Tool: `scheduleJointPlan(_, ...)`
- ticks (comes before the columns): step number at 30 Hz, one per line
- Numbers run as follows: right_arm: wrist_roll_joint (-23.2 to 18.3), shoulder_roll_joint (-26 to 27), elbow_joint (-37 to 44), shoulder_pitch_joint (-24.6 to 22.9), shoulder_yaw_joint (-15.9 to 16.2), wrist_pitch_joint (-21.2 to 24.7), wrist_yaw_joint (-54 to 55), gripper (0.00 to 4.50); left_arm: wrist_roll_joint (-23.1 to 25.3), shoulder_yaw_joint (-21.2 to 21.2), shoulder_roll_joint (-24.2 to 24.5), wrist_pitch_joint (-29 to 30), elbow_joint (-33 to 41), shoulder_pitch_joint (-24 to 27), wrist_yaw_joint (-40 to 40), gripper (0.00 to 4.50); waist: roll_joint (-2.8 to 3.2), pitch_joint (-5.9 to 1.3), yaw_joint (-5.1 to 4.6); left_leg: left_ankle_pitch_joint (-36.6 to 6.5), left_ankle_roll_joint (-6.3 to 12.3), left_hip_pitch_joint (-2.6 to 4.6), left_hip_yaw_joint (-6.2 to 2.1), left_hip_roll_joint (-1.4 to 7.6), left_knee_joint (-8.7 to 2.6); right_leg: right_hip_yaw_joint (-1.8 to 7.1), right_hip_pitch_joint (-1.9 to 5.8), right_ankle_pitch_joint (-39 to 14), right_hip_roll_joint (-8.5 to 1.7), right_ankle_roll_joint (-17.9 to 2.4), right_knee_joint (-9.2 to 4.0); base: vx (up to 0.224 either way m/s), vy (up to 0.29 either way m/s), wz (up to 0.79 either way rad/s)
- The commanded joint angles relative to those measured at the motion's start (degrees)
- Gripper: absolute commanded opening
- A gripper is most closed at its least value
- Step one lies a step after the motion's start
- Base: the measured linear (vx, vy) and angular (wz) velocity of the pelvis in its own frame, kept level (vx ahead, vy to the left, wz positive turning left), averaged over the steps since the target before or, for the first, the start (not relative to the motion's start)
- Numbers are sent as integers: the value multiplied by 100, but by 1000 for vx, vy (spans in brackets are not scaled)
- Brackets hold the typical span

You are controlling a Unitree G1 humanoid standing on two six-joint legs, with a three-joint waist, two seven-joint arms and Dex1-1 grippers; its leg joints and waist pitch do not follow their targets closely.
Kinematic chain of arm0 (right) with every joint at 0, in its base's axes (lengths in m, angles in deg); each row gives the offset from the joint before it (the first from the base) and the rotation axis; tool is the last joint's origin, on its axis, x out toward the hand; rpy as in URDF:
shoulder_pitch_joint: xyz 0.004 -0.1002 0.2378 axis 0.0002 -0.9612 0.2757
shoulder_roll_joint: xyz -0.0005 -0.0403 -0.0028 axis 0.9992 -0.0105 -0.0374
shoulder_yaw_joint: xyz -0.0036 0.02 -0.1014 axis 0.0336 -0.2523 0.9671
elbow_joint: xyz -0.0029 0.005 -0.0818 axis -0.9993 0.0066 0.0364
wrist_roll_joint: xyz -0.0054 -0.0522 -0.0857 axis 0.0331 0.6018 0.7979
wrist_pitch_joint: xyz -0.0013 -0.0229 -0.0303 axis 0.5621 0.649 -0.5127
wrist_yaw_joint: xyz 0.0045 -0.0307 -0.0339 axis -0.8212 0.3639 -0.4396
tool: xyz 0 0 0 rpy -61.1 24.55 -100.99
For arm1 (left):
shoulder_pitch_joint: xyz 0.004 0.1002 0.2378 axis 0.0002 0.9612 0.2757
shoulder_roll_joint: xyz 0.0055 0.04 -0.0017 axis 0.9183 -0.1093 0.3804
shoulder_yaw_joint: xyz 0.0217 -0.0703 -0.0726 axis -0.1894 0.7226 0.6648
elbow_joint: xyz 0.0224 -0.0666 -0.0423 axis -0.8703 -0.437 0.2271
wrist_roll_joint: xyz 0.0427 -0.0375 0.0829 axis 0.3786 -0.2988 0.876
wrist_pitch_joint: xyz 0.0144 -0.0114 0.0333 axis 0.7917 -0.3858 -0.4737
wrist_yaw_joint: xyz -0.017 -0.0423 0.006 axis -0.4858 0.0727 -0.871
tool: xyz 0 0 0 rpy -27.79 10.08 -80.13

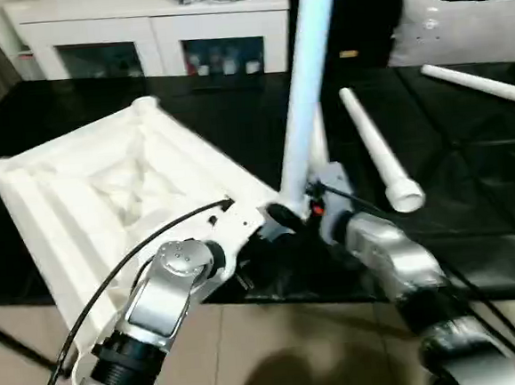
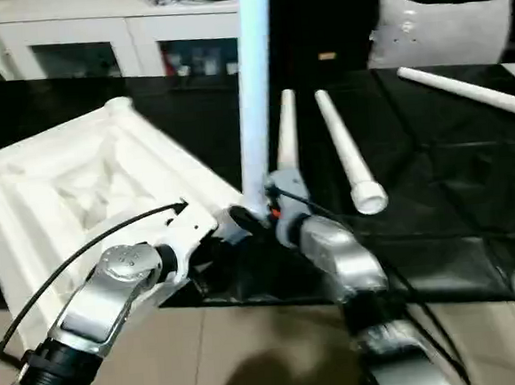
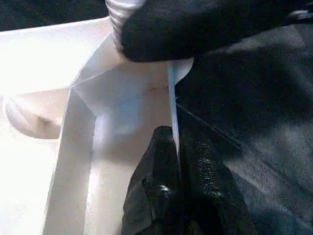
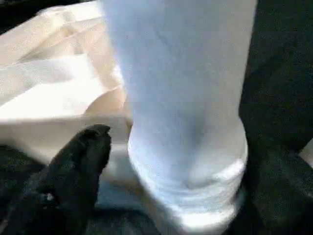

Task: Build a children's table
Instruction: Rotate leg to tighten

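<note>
Jaws of left gripper (image 3: 176,161) closed, thin side wall of tabletop (image 1: 106,195) pinched between fingers. Right gripper (image 4: 161,161) jaws spread wide around base of upright leg (image 1: 307,82); contact not discernible. Tabletop laid underside up on black surface (image 1: 471,185); upright leg seated at its near corner socket. Three loose legs (image 1: 381,151) laid on black surface beyond that corner.

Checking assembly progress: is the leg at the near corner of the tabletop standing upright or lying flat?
Upright. The leg rises steeply from the upturned tabletop's near corner, while three other legs lie flat on the black surface.
</note>
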Motion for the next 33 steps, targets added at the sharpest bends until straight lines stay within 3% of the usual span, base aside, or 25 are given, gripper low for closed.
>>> scheduleJointPlan(1, -61, -89, 161, -123, 105, 17, -410, 445, 13, -111, 92, -277, -44, -172, 140, 0, 27, -339, -16, -370, 584, -42, -200, 510, -371, 464, 312, -1286, -735, -571, -416, 0, 0, 0)
scheduleJointPlan(2, -146, -239, 325, -186, 39, 27, -597, 445, 8, -149, 184, -362, -69, -155, 255, 0, 57, -333, -2, -420, 581, -47, -198, 493, -375, 450, 318, -1428, -735, -593, -422, 0, 0, 0)
scheduleJointPlan(4, -313, -592, 693, -304, -56, 101, -1001, 445, -8, -229, 400, -607, -142, -124, 566, 0, 20, -321, 14, -482, 620, -51, -187, 462, -373, 445, 330, -1700, -729, -473, -478, 0, 0, 0)
scheduleJointPlan(8, -398, -954, 988, -392, -41, 139, -1387, 445, -53, -339, 679, -914, -217, -114, 1001, 0, 49, -309, 19, -491, 590, -38, -194, 470, -378, 422, 295, -1948, -704, -368, -505, 0, 0, 0)
scheduleJointPlan(15, -328, -1443, 1168, -304, 235, 139, -2119, 445, -227, -678, 1367, -1686, -217, -62, 2244, 0, 25, -319, 59, -434, 600, -33, -195, 500, -381, 432, 285, -1787, -709, -463, -457, 0, 0, 0)
scheduleJointPlan(19, -235, -1517, 1113, -186, 377, 90, -2288, 445, -235, -812, 1524, -1977, -232, -61, 2608, 0, 32, -316, 52, -480, 570, -42, -185, 500, -381, 438, 295, -1803, -731, -500, -448, 0, 0, 0)
scheduleJointPlan(23, -84, -1591, 992, -97, 771, 50, -2838, 445, -198, -904, 1563, -2181, -369, -197, 2762, 0, 42, -321, 63, -494, 524, -28, -176, 489, -371, 436, 292, -1929, -723, -453, -464, 0, 0, 0)
scheduleJointPlan(27, -67, -1513, 756, 90, 914, 82, -3067, 406, -212, -935, 1560, -2324, -484, -311, 2888, 0, 58, -343, 125, -365, 559, -27, -180, 525, -363, 443, 279, -1578, -716, -588, -405, 0, 0, 0)
scheduleJointPlan(33, -82, -1418, 495, 247, 968, 79, -3133, 353, -243, -893, 1508, -2402, -540, -341, 2948, 0, 50, -349, 177, -363, 508, -40, -178, 536, -362, 451, 299, -1462, -747, -642, -383, 0, 0, 0)
